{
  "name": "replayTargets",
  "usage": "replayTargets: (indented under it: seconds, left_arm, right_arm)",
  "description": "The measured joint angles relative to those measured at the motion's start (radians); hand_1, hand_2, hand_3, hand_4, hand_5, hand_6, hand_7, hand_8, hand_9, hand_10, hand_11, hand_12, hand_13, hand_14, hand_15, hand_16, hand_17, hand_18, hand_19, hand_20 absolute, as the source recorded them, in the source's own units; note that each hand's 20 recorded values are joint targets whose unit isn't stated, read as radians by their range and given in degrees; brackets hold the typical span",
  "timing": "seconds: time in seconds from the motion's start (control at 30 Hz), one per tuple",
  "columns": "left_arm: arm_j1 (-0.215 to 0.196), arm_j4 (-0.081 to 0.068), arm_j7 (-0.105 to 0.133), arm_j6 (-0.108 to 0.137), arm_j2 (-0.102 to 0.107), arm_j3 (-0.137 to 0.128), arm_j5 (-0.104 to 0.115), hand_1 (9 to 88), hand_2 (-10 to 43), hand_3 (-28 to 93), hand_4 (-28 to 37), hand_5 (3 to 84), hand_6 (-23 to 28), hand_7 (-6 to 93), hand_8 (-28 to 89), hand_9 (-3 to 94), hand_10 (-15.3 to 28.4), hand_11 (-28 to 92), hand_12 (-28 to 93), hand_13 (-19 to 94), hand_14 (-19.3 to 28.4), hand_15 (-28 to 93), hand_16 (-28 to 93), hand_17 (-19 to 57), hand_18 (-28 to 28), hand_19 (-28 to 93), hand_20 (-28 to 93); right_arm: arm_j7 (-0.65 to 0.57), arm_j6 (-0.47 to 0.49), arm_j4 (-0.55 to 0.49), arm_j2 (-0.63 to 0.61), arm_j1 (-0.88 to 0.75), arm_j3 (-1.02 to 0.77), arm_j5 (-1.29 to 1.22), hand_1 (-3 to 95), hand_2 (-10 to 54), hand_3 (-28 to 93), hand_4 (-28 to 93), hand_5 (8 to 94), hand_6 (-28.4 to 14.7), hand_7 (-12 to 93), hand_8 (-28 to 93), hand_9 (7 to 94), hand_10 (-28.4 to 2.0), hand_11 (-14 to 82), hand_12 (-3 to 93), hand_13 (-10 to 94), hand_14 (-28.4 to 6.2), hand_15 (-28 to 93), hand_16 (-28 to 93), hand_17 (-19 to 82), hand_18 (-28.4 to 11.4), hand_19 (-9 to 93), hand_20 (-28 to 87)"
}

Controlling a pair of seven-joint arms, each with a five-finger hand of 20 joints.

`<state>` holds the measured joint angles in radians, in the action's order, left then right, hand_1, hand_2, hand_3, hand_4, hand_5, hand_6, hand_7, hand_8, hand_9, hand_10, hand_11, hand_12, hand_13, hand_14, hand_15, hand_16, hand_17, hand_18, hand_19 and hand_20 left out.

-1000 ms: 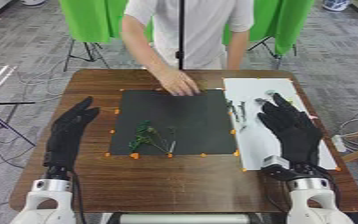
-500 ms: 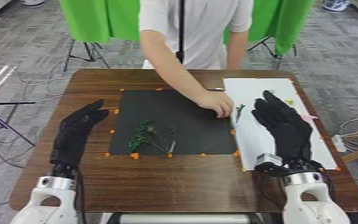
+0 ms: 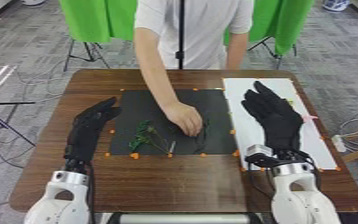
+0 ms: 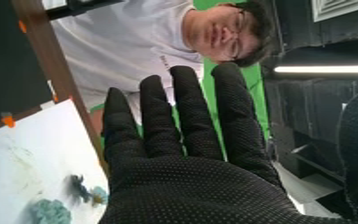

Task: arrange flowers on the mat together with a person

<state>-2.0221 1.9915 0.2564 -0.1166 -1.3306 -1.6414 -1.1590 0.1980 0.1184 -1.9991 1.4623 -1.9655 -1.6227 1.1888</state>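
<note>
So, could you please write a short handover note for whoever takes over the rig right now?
Hands: left hand open, by the mat's left edge; right hand open, fingers straight, over the white sheet.
Person: the person's hand is over the mat, by a thin dark stem.
Done: a leafy green sprig lies on the mat's near left part.
Left: a blue-green flower and a dark blue one lie on the white sheet, probably still to be placed.

Nothing can be read, the print (image 4: 165, 62) on the white shirt (image 4: 127, 37) beyond the fingers (image 4: 195, 112) of the right hand (image 3: 280, 125) being too small.
</note>
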Motion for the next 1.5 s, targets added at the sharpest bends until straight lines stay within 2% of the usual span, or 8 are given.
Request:
replayTargets:
  seconds: [0.7, 0.83, 0.97, 1.1, 1.2, 1.27, 1.37, 1.5]
  left_arm:
    - [-0.003, 0.002, -0.010, -0.007, 0.001, -0.010, 0.002, 27.3, -6.3, 66, -17.4, 47.7, 4.3, 11.7, -5, 47.2, 13.7, 19, 17, 35, 18.1, 14, 5, 3.8, 12.0, 1, 16]
    - [-0.005, 0.002, -0.013, -0.010, 0.001, -0.015, 0.002, 27.3, -6.3, 66, -17.5, 47.8, 4.3, 11.8, -5, 47.2, 13.7, 19, 17, 35, 18.3, 15, 5, 3.6, 12.0, 2, 16]
    - [-0.009, 0.004, -0.024, -0.017, 0.000, -0.022, 0.002, 27.3, -6.2, 66, -17.5, 47.7, 4.4, 11.8, -5, 47.2, 13.7, 19, 17, 35, 18.4, 15, 5, 3.5, 12.1, 2, 16]
    - [-0.015, 0.009, -0.039, -0.036, 0.000, -0.035, 0.002, 27.4, -6.3, 66, -17.4, 47.6, 4.4, 11.8, -5, 47.0, 13.7, 19, 17, 35, 18.5, 15, 5, 3.5, 12.1, 2, 16]
    - [-0.018, 0.011, -0.047, -0.047, 0.000, -0.042, 0.002, 27.5, -6.1, 66, -17.4, 47.5, 4.4, 11.6, -5, 46.9, 13.8, 19, 17, 35, 18.5, 16, 5, 3.3, 12.3, 2, 16]
    - [-0.018, 0.011, -0.052, -0.056, -0.001, -0.044, 0.002, 27.6, -6.0, 66, -17.2, 47.6, 4.5, 11.6, -5, 46.9, 13.8, 19, 17, 35, 18.6, 16, 5, 3.1, 12.5, 2, 16]
    - [-0.018, 0.011, -0.065, -0.081, -0.002, -0.051, 0.002, 27.6, -6.0, 66, -17.0, 47.7, 4.6, 11.5, -5, 46.8, 13.9, 19, 17, 35, 18.7, 16, 5, 3.0, 12.6, 2, 16]
    - [-0.021, 0.013, -0.083, -0.099, -0.003, -0.060, 0.002, 27.5, -6.0, 66, -16.8, 47.9, 4.6, 11.5, -5, 46.7, 13.8, 19, 17, 35, 18.7, 16, 5, 2.9, 12.7, 2, 16]
  right_arm:
    - [-0.003, -0.023, -0.002, 0.000, 0.001, 0.017, -0.002, 4.8, 4.6, 80, -16, 44.5, -0.2, 10, -7, 44.4, -14.3, 5.4, 14.3, 33, -11.9, 10, 16, 20, -13.7, 2, 27]
    - [-0.003, -0.037, -0.002, 0.000, 0.001, 0.020, -0.002, 6.1, 4.0, 79, -16, 44.8, -0.4, 10, -8, 44.7, -14.4, 5.5, 14.7, 33, -11.8, 11, 16, 20, -13.7, 4, 28]
    - [-0.004, -0.050, -0.008, 0.000, 0.000, 0.020, 0.003, 8.5, 6.1, 76, -16, 46.2, -0.5, 11, -8, 47.3, -15.0, 6.1, 15.3, 38, -12.6, 13, 17, 22, -14.0, 9, 32]
    - [-0.014, -0.123, -0.029, -0.010, 0.000, 0.026, 0.073, 13.0, 3.2, 75, -14, 47.5, -1.2, 11, -8, 49.5, -15.5, 6.5, 16.3, 44, -13.8, 14, 19, 25, -13.4, 16, 35]
    - [-0.048, -0.243, -0.047, -0.032, 0.007, 0.032, 0.249, 14.0, 0.8, 75, -14, 47.0, -1.7, 11, -8, 49.5, -15.5, 6.6, 16.7, 45, -15.2, 15, 20, 26, -13.3, 17, 36]
    - [-0.062, -0.283, -0.044, -0.049, 0.022, 0.022, 0.389, 15.5, -2.1, 74, -13, 46.6, -1.9, 10, -7, 49.3, -15.7, 6.6, 17.1, 46, -15.3, 15, 21, 26, -13.5, 17, 36]
    - [-0.082, -0.253, -0.031, -0.080, 0.058, -0.008, 0.540, 18.7, -4.0, 72, -13, 46.7, -2.3, 10, -7, 50.1, -15.7, 6.8, 17.7, 48, -15.1, 15, 22, 27, -12.9, 16, 35]
    - [-0.199, -0.092, -0.026, -0.140, 0.130, -0.027, 0.680, 25.9, -8.7, 72, -14, 50.0, -2.4, 10, -7, 55.8, -14.9, 9.0, 18.4, 56, -13.6, 16, 22, 32, -12.3, 16, 38]
